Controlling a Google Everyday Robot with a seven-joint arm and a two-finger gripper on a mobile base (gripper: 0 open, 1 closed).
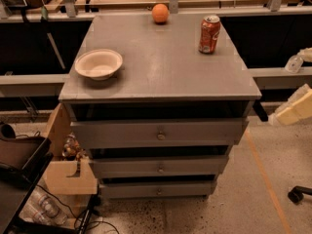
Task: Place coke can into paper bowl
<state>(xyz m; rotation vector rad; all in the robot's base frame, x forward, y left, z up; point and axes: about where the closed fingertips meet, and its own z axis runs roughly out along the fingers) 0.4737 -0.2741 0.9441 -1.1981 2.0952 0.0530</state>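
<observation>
Hanging at right edge beside grey drawer cabinet (pixel 158 130), pale gripper (pixel 295 110), its state cannot be told, paper bowl (pixel 98 64) on near-left of cabinet top, coke can (pixel 209 34) upright far right, well apart from bowl, orange ball (pixel 160 13) at far edge

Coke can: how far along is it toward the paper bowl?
Nothing done: the coke can stands upright at the back right of the cabinet top, the paper bowl empty at the left. No grasp yet; the gripper hangs right of the cabinet. Reaching, grasping, placing remain.
</observation>
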